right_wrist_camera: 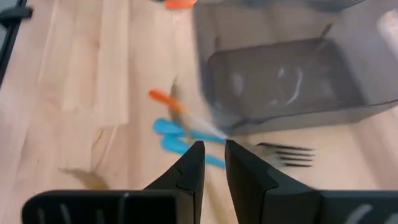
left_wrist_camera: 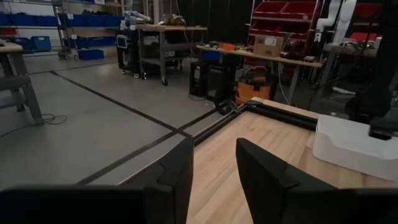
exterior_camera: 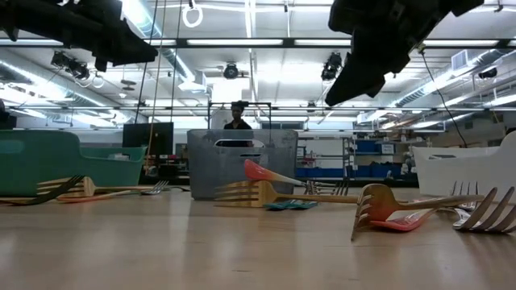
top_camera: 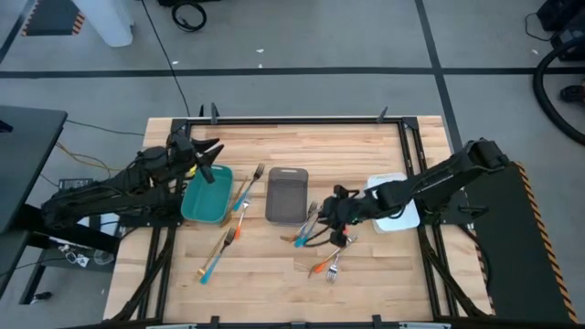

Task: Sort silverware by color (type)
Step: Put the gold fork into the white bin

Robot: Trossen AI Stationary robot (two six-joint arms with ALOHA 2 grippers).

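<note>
Silverware lies loose on the wooden table. Several pieces lie between the teal tray (top_camera: 194,208) and the grey tray (top_camera: 287,174). A blue-handled piece (top_camera: 217,253) lies nearer the front. A cluster with blue and orange handles (top_camera: 315,236) lies right of the grey tray. My right gripper (top_camera: 329,215) hangs over that cluster, slanting down, its fingers (right_wrist_camera: 189,165) narrowly open and holding nothing; blue handles (right_wrist_camera: 180,135) and fork tines (right_wrist_camera: 286,154) lie below. My left gripper (top_camera: 210,157) is raised at the teal tray's far end, open and holding nothing (left_wrist_camera: 214,149).
A white tray (top_camera: 391,222) stands right of the cluster, under my right arm. More forks (top_camera: 331,265) lie toward the front edge. In the low view, forks (exterior_camera: 395,213) lie in the foreground before the grey tray (exterior_camera: 242,157). A black frame (top_camera: 302,119) borders the table.
</note>
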